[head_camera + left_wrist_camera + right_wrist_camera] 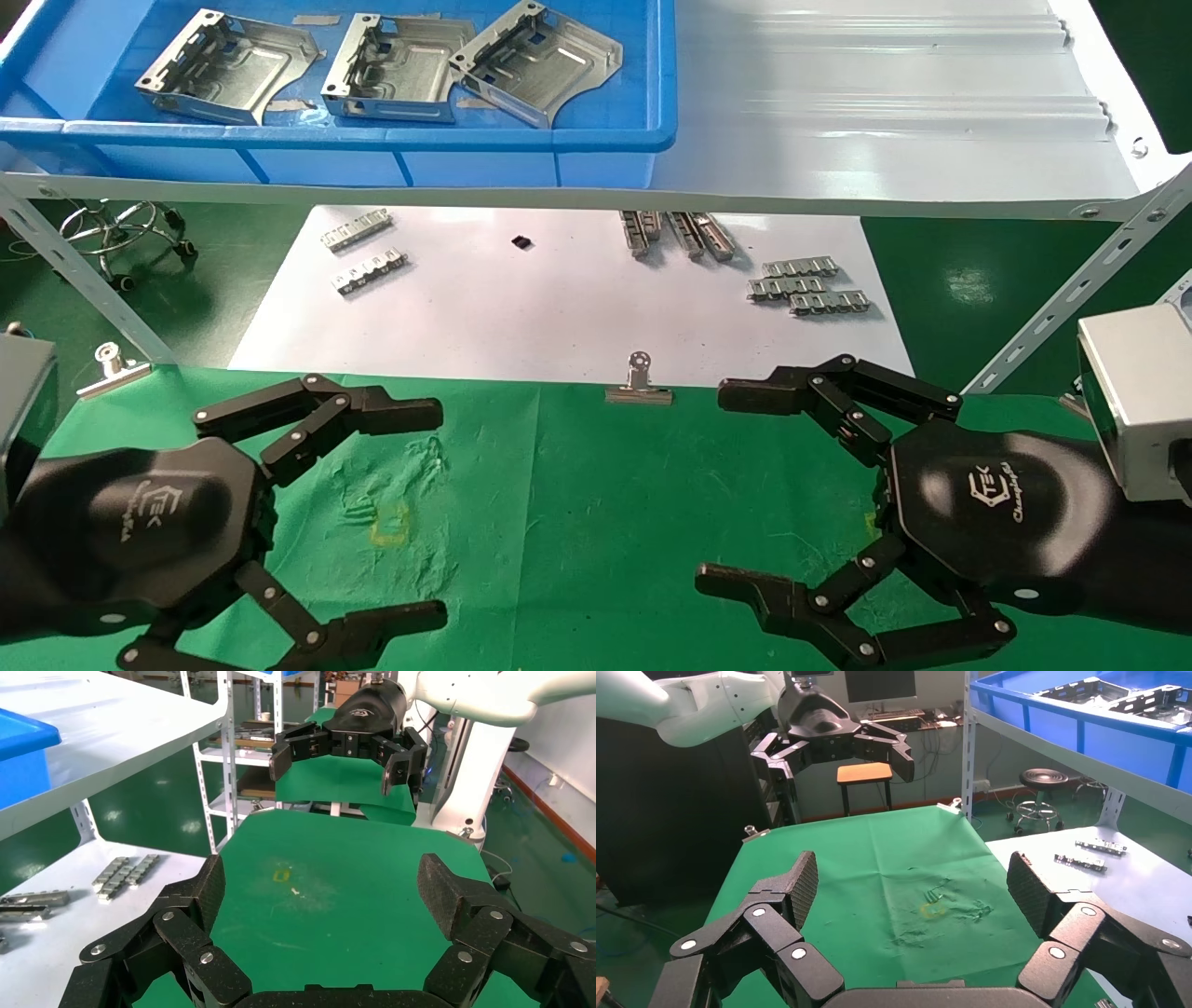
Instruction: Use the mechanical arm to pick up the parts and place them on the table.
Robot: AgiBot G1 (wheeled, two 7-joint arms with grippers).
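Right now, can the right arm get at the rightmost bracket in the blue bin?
Probably yes. The right pincer is open and empty over the green table, and the rightmost bracket lies uncovered in the open-topped blue bin on the shelf; it must lift over the bin's front wall.

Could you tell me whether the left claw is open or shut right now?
Open: the left claw hovers over the green table with its fingers spread wide and nothing between them.

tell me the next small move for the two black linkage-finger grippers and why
Probably raise the left gripper toward the blue plastic bin on the pale grey shelf: both it and the right gripper hover open and empty over the green cloth table, while three silver stamped brackets lie in the bin.
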